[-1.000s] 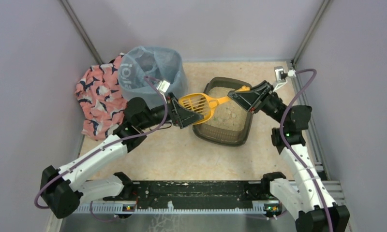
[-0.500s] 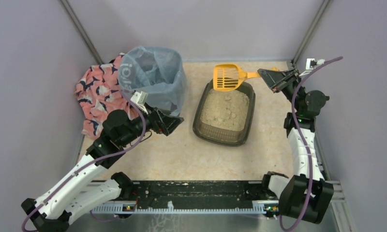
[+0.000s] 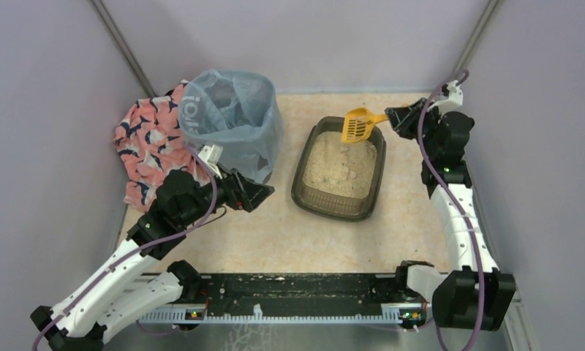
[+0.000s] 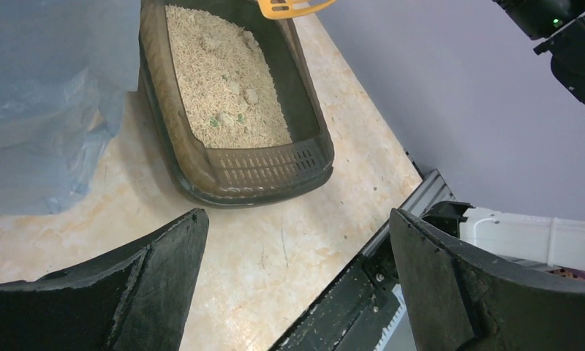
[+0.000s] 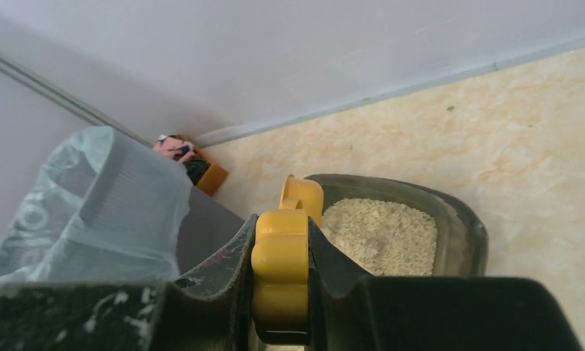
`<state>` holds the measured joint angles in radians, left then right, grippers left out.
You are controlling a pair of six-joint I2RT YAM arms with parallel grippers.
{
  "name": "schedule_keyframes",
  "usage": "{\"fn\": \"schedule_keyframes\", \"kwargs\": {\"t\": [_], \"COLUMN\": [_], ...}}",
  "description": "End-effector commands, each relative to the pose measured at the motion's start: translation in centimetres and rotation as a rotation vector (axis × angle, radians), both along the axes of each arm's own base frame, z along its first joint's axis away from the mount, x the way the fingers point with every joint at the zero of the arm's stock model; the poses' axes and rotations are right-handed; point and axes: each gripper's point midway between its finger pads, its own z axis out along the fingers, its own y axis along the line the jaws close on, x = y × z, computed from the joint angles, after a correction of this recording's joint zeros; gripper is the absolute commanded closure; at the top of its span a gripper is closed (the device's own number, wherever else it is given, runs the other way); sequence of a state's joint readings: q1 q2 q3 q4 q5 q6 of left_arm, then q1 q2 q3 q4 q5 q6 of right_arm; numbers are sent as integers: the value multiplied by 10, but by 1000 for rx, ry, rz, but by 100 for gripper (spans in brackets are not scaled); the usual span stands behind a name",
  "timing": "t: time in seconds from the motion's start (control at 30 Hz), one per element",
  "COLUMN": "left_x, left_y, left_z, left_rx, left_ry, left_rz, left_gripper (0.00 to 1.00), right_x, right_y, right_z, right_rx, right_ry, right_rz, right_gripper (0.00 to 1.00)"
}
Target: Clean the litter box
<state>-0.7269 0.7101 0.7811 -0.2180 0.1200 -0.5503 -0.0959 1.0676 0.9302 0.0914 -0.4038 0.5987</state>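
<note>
The litter box (image 3: 301, 184) is a shallow dark tray of beige litter with several clumps, at the table's middle right. It also shows in the left wrist view (image 4: 224, 172) and the right wrist view (image 5: 465, 227). My right gripper (image 3: 395, 117) is shut on the handle of a yellow slotted scoop (image 3: 358, 125), which tilts down over the box's far edge. The handle shows between the fingers in the right wrist view (image 5: 280, 270). My left gripper (image 3: 264, 191) is open and empty, left of the box, just in front of the bin.
A tall bin lined with a light blue bag (image 3: 231, 117) stands left of the litter box. A pink patterned cloth (image 3: 147, 146) lies at the far left. Purple walls close in the table. A black rail (image 3: 289, 292) runs along the near edge.
The right gripper has moved out to the far right and lowered the scoop, which now tilts down over the box's far edge. The left gripper has moved back and down a little.
</note>
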Motion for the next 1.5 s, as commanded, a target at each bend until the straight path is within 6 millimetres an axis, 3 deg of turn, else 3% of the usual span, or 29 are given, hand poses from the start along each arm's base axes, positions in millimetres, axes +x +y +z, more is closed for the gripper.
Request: {"fn": "schedule_keyframes", "kwargs": {"t": [0.0, 0.23, 0.33, 0.57, 0.8, 1.17, 1.47], "left_x": [-11, -1, 4, 7, 10, 13, 13], "left_y": [4, 3, 0, -3, 3, -1, -3], "left_z": [4, -3, -7, -15, -17, -25, -29], "left_rx": [-51, 23, 26, 38, 44, 57, 52], "left_ry": [18, 14, 5, 21, 4, 21, 34], "left_rz": [-7, 10, 11, 7, 41, 37, 30], "left_gripper": [1, 1, 1, 1, 1, 1, 1], "right_x": [24, 47, 56, 73, 75, 83, 71], "right_y": [-18, -19, -3, -1, -3, 26, 54], "right_z": [-4, -43, -58, -77, -86, -121, -154], "right_rx": [-133, -186, -199, -211, -228, -131, -7], "right_ry": [12, 89, 110, 139, 148, 190, 226], "right_rz": [-111, -174, -144, -158, -165, -24, 108], "right_gripper": [100, 100, 100, 100, 100, 100, 100]}}
